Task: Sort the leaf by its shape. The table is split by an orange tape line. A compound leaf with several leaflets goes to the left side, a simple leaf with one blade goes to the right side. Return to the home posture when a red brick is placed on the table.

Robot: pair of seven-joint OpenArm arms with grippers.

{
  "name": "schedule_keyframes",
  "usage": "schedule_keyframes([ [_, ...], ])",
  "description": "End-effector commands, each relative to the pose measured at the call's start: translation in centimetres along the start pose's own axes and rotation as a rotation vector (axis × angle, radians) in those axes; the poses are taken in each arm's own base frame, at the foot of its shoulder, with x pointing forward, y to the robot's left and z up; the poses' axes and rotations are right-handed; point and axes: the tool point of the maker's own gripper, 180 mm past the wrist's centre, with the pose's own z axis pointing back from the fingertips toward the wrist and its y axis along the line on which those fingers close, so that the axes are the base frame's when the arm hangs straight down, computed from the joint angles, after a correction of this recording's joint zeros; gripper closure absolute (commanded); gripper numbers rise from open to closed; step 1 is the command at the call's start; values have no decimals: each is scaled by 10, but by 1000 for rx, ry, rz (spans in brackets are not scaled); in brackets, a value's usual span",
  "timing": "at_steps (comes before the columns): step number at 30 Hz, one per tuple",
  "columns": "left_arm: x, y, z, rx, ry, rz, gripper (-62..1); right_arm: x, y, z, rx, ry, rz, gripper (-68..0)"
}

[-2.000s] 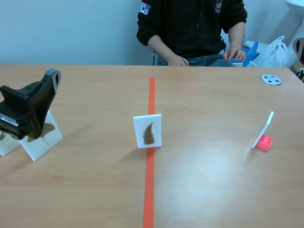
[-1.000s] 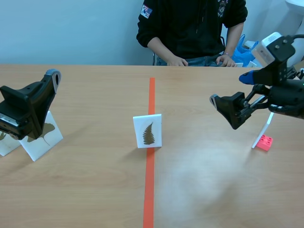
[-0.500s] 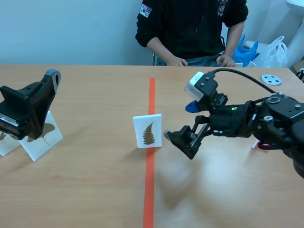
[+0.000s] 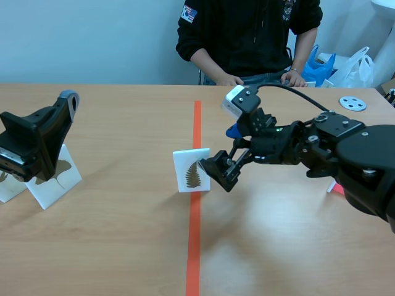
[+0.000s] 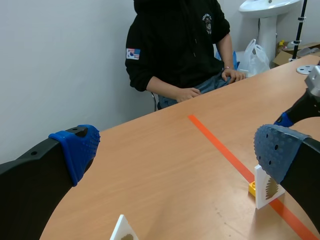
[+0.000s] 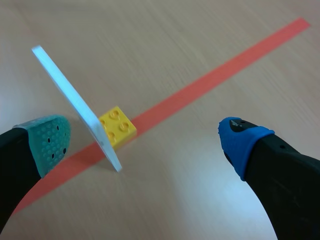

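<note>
While the leaf card stands right on the orange tape line, in the middle of the table, nothing is sorted for it yet; the card is white, it stands up on a small yellow brick, and the leaf on it looks like a fern with many little leaflets. So I think it belongs on the left side.

The right arm comes in from the right edge and reaches to the middle; its jaws are wide apart, with one finger on each side of the card; the green pad is just beside the card and the blue pad is well away from it. I cannot see either pad touching the card, so the jaws do not hold it.

The left arm is near the left edge; its jaws are wide apart too and hold nothing; two other white cards stand under it by the left edge.

What is left, I think: close the jaws on the card, carry it over the line to the left side, set it down standing, and let go. A person sits at the far edge; I see no loose red brick on the table.
</note>
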Motion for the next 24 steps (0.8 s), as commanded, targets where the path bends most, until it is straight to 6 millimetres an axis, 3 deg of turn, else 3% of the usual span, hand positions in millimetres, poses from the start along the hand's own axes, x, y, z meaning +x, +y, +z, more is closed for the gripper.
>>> schedule_keyframes([
  [1, 4, 3, 1, 7, -16, -9, -623, 19, 4, -9, 19, -41, 17, -608],
  [8, 6, 8, 3, 20, -18, -22, -623, 14, 30, -32, 59, -59, -52, -608],
  [16, 7, 11, 3, 27, -21, -28, -623, 12, 43, -39, 62, -73, -87, -602],
  [21, 7, 11, 3, 27, -22, -28, -623, 3, 48, -37, 44, -87, -108, -459],
  [24, 7, 11, 3, 27, -22, -28, -623, -1, 44, -36, 16, -83, -99, -421],
])
